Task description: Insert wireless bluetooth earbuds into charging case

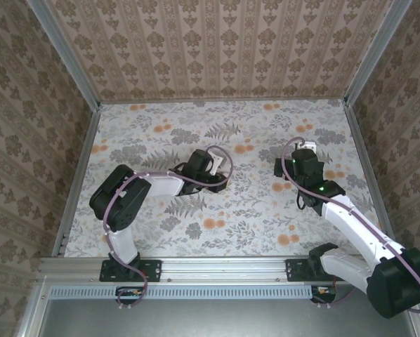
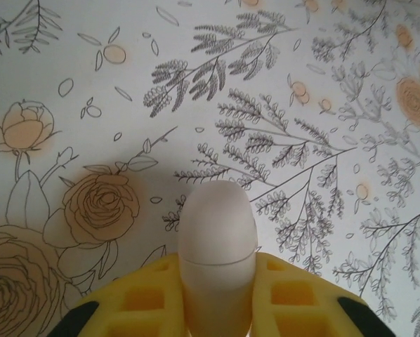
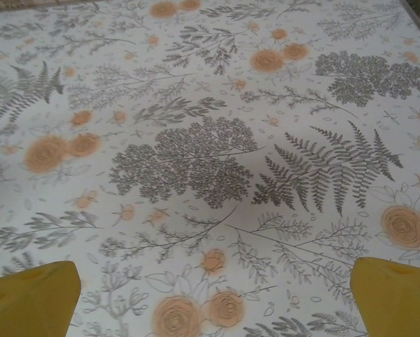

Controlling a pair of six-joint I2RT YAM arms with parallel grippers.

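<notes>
Nearest of all, well to the near side of the charging case (image 2: 217, 225), a metal rail (image 1: 217, 267) carries both arm bases at the front edge of the floral table (image 1: 252, 217). Farther in, the left gripper (image 2: 217, 281) has the case between its yellow fingers (image 2: 143, 302). The jaws stand nearly closed, one against each flank of the white, egg-rounded shell, whose rounded end sticks out past the fingertips over the cloth. A thin seam rings the case and it looks closed, so whether the earbuds are inside it cannot be told. To the right of the case, well apart from it and about as far into the table, the right gripper (image 3: 213, 295) is spread wide, with bare cloth between its two sides and nothing in its grasp. Beyond the case, the patterned back wall (image 1: 217, 49) rises at the table's far edge.
</notes>
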